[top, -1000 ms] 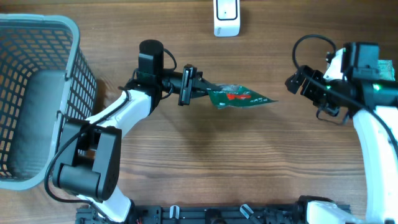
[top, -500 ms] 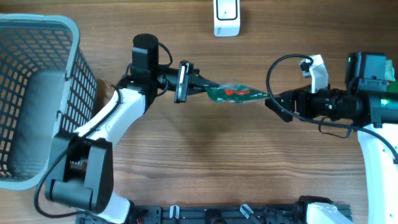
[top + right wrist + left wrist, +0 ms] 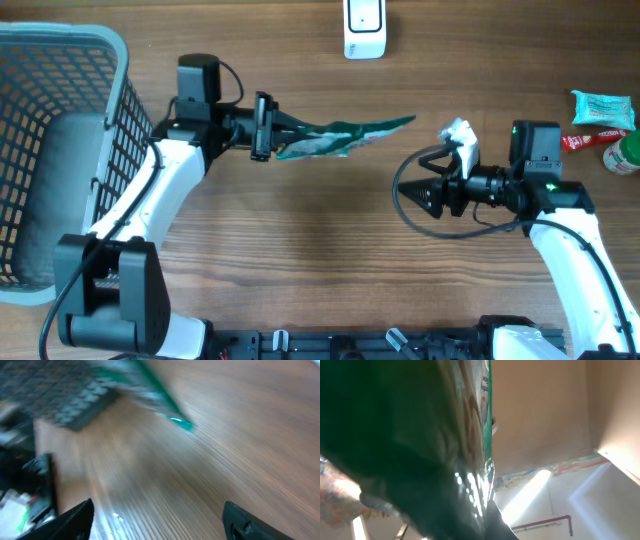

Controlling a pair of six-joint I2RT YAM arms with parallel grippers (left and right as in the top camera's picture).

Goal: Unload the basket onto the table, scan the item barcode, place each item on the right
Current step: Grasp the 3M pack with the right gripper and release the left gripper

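Green packet (image 3: 350, 135): held in the air above the wooden table (image 3: 300, 270), nearly edge-on. It sits on the robot's side of the white scanner (image 3: 364, 28), apart from it.

Left claw (image 3: 285, 135): clamped on the packet's left end. In its wrist view the packet fills about the left half of the picture.

Right claw (image 3: 405, 192): fingers apart with nothing between them, pointing left. It is near the packet's right tip and clear of it.

Grey basket (image 3: 70, 38): at the table's left edge.

Teal pouch (image 3: 603, 105), red sachet (image 3: 580, 142) and small container (image 3: 625, 155): at the far right edge.
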